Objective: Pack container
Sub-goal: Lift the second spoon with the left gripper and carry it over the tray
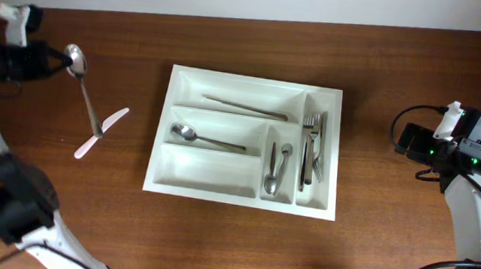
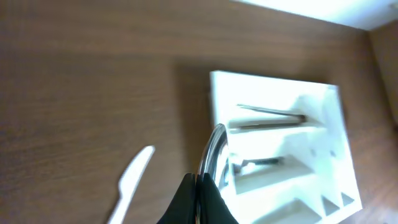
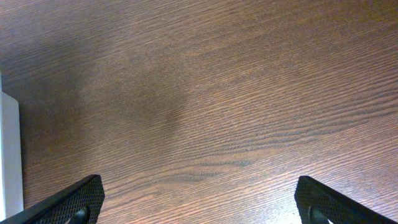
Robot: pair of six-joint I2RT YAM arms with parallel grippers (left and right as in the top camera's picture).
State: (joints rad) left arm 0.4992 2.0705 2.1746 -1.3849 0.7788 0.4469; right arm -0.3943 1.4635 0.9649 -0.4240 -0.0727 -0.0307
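Note:
The container (image 1: 244, 143) is a white compartmented tray in the middle of the table, also seen in the left wrist view as a white tray (image 2: 323, 124). It holds a knife (image 1: 244, 108), a spoon (image 1: 206, 139), small spoons (image 1: 277, 167) and forks (image 1: 313, 144). My left gripper (image 1: 63, 54) is at the far left, shut on a metal spoon (image 1: 85, 92) near its bowl. In the wrist view the fingertips (image 2: 199, 180) pinch the bright metal (image 2: 214, 146). My right gripper (image 3: 202, 208) stands open over bare wood to the right of the tray.
A white plastic knife (image 1: 101, 132) lies on the table left of the tray, under the spoon's handle end; it also shows in the left wrist view (image 2: 132, 182). The tray's right edge (image 3: 9, 155) sits at the left of the right wrist view.

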